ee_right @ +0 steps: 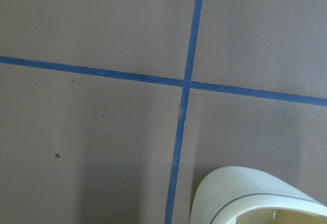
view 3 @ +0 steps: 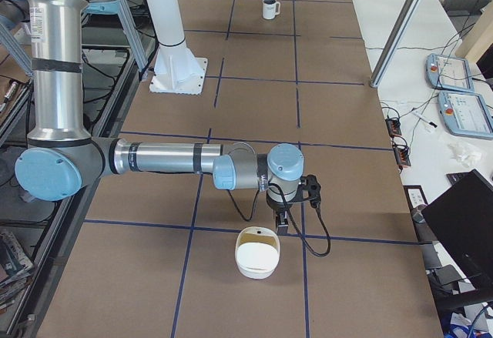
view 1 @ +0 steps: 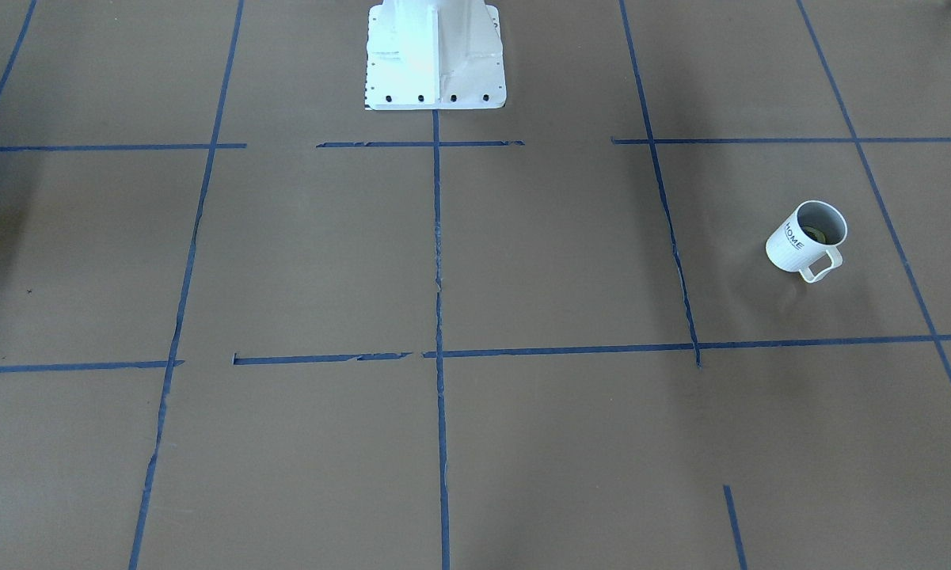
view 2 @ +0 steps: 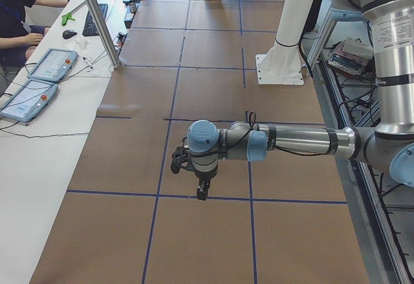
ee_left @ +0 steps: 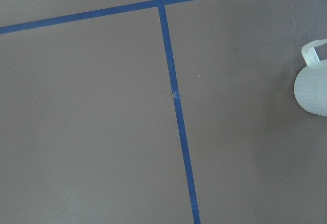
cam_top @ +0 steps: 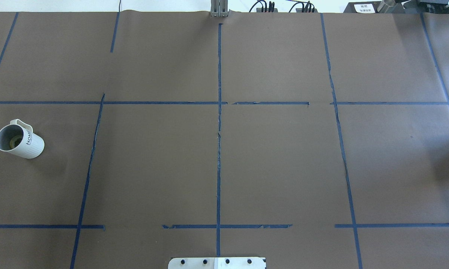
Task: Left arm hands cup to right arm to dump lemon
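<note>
Cup [cam_top: 24,144] at 9 o'clock, arms visible only from the ends

Overhead, you find the cup upright at the table's [cam_top: 224,168] 9 o'clock edge, handle toward 12, the lemon [cam_top: 14,141] inside. The left-end camera alone gives you the left arm [view 2: 297,143], level above the table, the left gripper [view 2: 202,193] pointing down. The right-end camera alone shows the right arm [view 3: 169,157], the right gripper [view 3: 282,222] near a cream bowl [view 3: 257,255] at its 6 o'clock. Whether either gripper's fingers are spread, you cannot tell.
</note>
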You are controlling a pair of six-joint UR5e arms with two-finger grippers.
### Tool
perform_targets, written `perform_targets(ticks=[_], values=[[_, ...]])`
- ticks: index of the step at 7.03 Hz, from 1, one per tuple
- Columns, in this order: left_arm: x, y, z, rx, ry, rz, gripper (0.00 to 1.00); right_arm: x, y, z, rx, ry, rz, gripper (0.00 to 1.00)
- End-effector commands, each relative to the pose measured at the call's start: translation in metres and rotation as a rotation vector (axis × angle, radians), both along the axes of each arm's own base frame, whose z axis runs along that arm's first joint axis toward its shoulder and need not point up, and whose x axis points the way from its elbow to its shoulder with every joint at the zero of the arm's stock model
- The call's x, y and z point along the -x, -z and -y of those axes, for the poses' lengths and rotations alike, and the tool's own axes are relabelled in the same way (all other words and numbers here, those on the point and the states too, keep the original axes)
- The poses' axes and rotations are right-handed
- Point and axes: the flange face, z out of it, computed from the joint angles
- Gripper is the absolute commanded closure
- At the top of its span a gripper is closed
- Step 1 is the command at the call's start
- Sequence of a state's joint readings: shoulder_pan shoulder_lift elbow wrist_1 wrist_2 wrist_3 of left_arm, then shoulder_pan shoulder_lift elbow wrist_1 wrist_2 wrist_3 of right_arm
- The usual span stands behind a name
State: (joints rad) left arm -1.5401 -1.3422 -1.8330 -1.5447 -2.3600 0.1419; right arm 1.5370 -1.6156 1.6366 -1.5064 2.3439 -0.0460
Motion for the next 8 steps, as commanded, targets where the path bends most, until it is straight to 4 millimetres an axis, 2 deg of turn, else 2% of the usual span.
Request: perform_targets(ticks=[1,3,5,6,7,8], values=[[-0.001,0.002,0.001,-0.003,-0.001,-0.002,0.00,0.000,0.000,0.000,0.000,0.000,0.002,0.00],[-0.001,-0.001,0.002,0.001,-0.004,0.002,0.00,0.000,0.001,0.002,-0.002,0.000,0.002,0.00],[-0.001,0.000,0.013,-0.009,-0.004,0.016,0.00,0.000,0.001,0.002,-0.003,0.001,0.000,0.00],[-0.002,0.026,0.036,-0.073,-0.003,0.018,0.00,0.000,0.002,0.002,-0.005,0.001,0.000,0.00],[-0.002,0.038,0.055,-0.101,0.000,0.023,0.00,0.000,0.002,0.002,-0.005,0.001,0.000,0.00],[-0.002,0.039,0.056,-0.106,-0.002,0.017,0.00,0.000,0.000,0.001,-0.002,0.001,0.000,0.00]])
